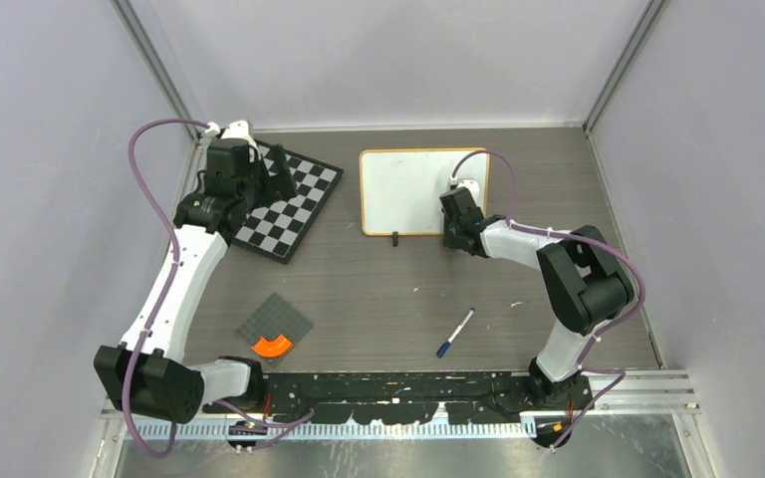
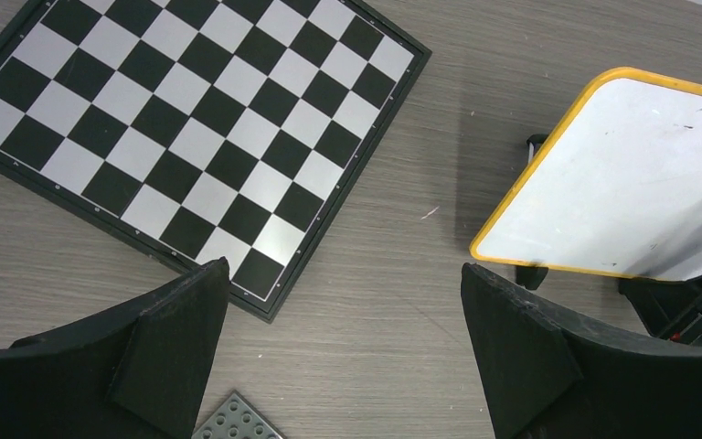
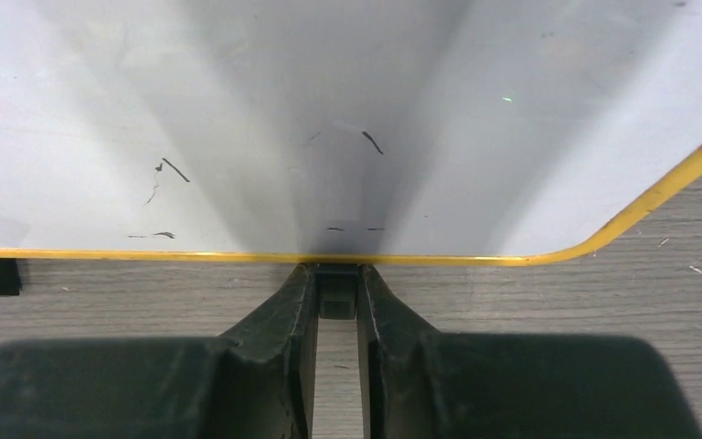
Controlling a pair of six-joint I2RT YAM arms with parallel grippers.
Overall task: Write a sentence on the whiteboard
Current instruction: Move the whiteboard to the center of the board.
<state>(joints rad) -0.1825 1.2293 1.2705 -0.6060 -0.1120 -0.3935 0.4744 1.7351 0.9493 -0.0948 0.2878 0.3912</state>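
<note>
Right gripper (image 3: 336, 311): low at the whiteboard's near edge, jaws drawn in on a black clip foot (image 3: 337, 291) and, as far as this view shows, pinching it.
Left gripper (image 2: 343, 274): jaws spread wide and empty, hovering high over the chessboard (image 2: 192, 137).
Whiteboard (image 1: 408, 189): lies flat at the far middle of the table, just right of the chessboard.
Marker (image 1: 455, 333): capped, on the table near the front, well apart from both grippers.
Progress: no sentence written and the pen is not picked up, so the writing itself is all left to do.
Writing: only faint stray strokes on the board; nothing legible, no brand visible.
</note>
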